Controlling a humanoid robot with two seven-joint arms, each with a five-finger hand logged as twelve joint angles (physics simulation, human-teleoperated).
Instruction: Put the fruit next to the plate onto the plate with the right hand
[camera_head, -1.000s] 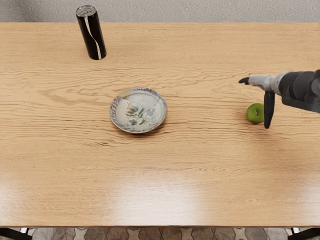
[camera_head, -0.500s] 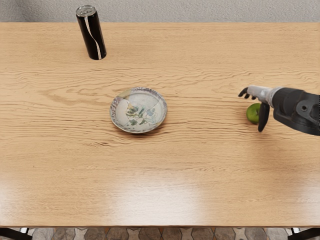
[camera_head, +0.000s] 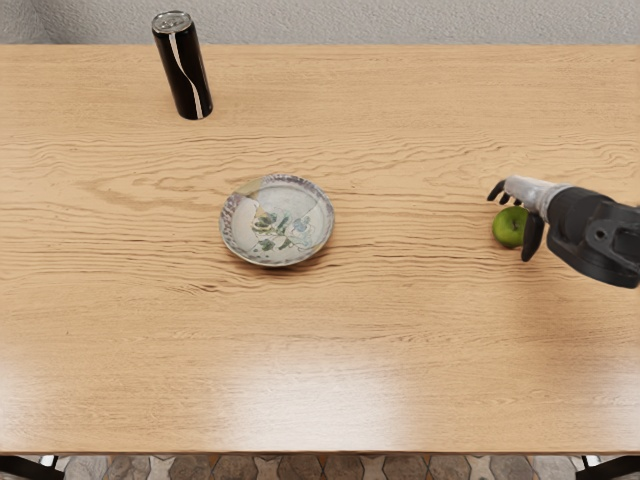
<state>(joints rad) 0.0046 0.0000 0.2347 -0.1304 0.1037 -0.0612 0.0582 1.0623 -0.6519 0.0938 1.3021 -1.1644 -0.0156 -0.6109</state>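
Note:
A small green fruit (camera_head: 507, 228) lies on the table far to the right of the plate (camera_head: 231, 213), which is round with a floral pattern and nothing on it. My right hand (camera_head: 511, 222) comes in from the right edge and hovers over the fruit. Its dark fingers (camera_head: 496, 192) reach past the fruit's far side and the thumb (camera_head: 531, 238) hangs down at its right side. The hand is still open, not closed on the fruit. The left arm is not visible.
A black drink can (camera_head: 182, 65) stands upright at the back left of the wooden table (camera_head: 400, 330). The table's far edge runs along the top of the view.
My right hand has dropped lower and drawn in around the fruit, with the thumb now close against its right side. The fruit, plate and can have not moved.

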